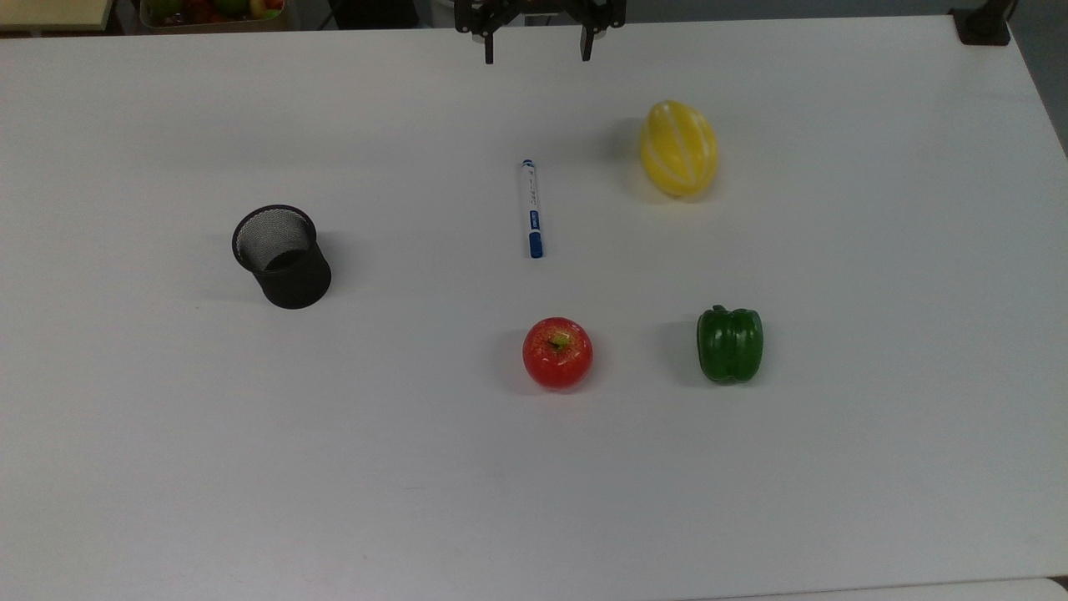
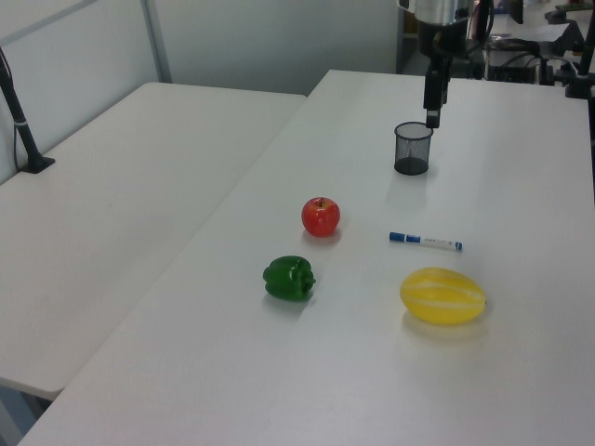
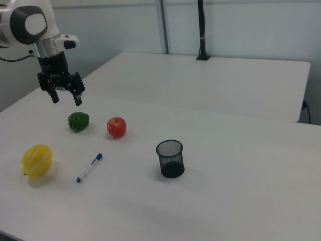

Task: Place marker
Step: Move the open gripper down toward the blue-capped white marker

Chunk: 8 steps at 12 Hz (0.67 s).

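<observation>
Mesh cup (image 1: pixel 281 256): black, upright and open-topped, the leftmost thing on the white worktop (image 1: pixel 167 467) in the top view, at about 9 o'clock from the marker and well apart from it.
Claw (image 1: pixel 535 57): at the top view's upper edge, above the worktop, its two fingers spread wide apart with nothing between them; it sits at roughly 12 o'clock from the marker, well clear of it. In the right view the claw (image 3: pixel 65 99) hangs open in the air, fingers pointing down.
Marker (image 1: pixel 531 208): lies flat on the worktop near the centre of the top view, running almost 12 to 6 o'clock, blue cap at the 6 o'clock end, small blue tip at the 12 o'clock end, untouched.
Apple (image 1: pixel 557 352): red, stem up, at about 6 o'clock from the marker, near but apart.
Melon (image 1: pixel 678 148): yellow with pale stripes, at about 2 o'clock from the marker, lying with its long axis roughly parallel to the marker.
Pepper (image 1: pixel 730 344): green, at 3 o'clock from the apple, the rightmost thing in the top view.
</observation>
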Available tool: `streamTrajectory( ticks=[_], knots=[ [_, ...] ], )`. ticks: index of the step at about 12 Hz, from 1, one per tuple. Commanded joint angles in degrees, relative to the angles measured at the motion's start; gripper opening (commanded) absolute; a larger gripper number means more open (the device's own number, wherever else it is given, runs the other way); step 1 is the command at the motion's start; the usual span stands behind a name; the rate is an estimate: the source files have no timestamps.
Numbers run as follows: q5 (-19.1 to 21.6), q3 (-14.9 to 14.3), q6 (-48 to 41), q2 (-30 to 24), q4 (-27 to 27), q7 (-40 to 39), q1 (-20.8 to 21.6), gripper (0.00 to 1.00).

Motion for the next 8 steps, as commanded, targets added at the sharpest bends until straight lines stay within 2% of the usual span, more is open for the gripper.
streamTrajectory(
  ticks=[1,2,5,8],
  knots=[
    [-0.4,-0.03,1.9,0.86,-1.89,0.81,0.55,1.0],
    [-0.32,-0.03,3.38,1.73,-2.51,0.9,0.46,1.0],
    [-0.23,-0.03,11.54,2.7,-8.82,0.98,0.28,1.0],
    [-0.66,-0.29,17.26,7.61,-10.77,4.76,-0.15,1.0]
  ],
)
